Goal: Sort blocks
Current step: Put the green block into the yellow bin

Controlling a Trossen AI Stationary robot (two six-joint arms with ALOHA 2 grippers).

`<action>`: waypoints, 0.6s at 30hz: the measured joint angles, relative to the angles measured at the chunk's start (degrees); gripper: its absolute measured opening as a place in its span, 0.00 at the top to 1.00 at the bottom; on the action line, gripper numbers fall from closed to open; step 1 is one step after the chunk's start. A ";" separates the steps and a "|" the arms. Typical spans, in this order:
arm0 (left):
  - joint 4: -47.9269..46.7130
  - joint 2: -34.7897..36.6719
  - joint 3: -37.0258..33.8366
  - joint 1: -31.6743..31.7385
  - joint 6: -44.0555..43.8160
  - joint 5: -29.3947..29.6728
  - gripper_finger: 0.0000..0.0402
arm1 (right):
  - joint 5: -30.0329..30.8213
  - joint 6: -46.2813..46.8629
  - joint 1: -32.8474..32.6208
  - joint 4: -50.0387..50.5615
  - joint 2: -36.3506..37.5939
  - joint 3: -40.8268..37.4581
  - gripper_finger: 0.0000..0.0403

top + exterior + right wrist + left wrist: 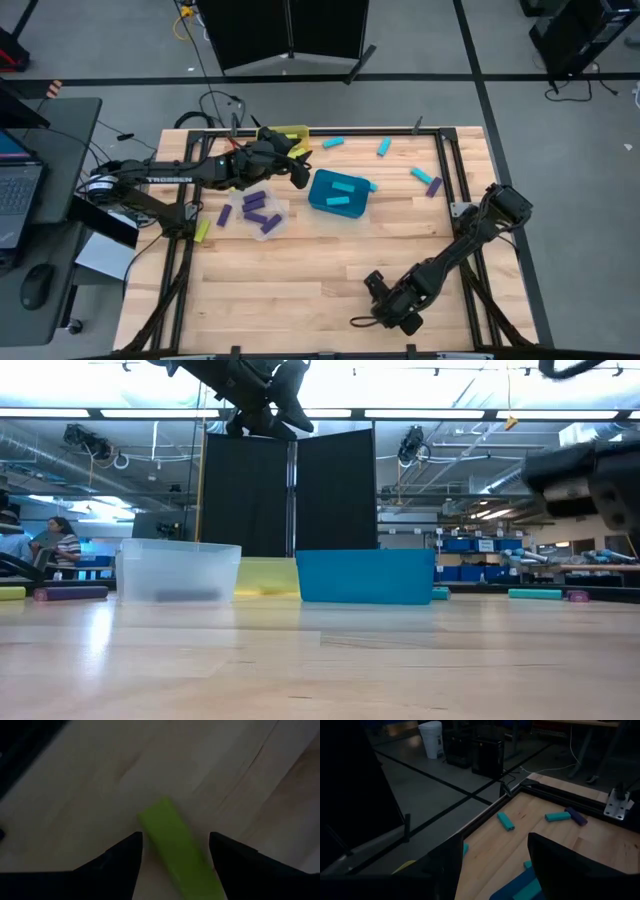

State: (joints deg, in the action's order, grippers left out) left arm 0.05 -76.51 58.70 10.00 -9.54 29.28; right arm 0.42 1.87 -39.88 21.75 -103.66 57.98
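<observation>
a yellow-green block [180, 847] is seen on the bare wood in the right wrist view, lying between the two spread fingers of the right gripper [175, 855], which is set near the front edge of the table [300, 290] in the high view. the fingers stand wide on either side of the block and nothing is held; whether they touch the wood cannot be told. the block lies at a slant to the fingers, so a small turn of the wrist is judged useful before closing, so that the pads meet the long flat sides and the bar is not twisted out.

other blocks are spread about: purple blocks [258, 212] lie in the clear bin [272, 232], cyan blocks [343, 192] in the teal bin [318, 202], and loose cyan ones [384, 147] with a purple one [434, 186] lie toward the back right. another yellow-green bar [201, 231] lies at the left, by the clear bin.

the left gripper [298, 176] is held high between the yellow bin [296, 131] and the teal bin, its fingers apart and empty.

once lifted, the block is judged to belong in the yellow bin at the back, a long carry across the table; a firm central grip would guard against slipping on the way.
</observation>
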 joint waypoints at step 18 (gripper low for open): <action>-2.10 0.00 0.00 0.00 0.04 -0.01 0.42 | -1.38 -0.13 1.25 0.35 -2.64 0.07 0.68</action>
State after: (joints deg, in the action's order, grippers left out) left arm -2.04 -76.51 58.70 10.00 -9.50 29.27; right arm -0.96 1.74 -38.62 22.10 -106.30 58.04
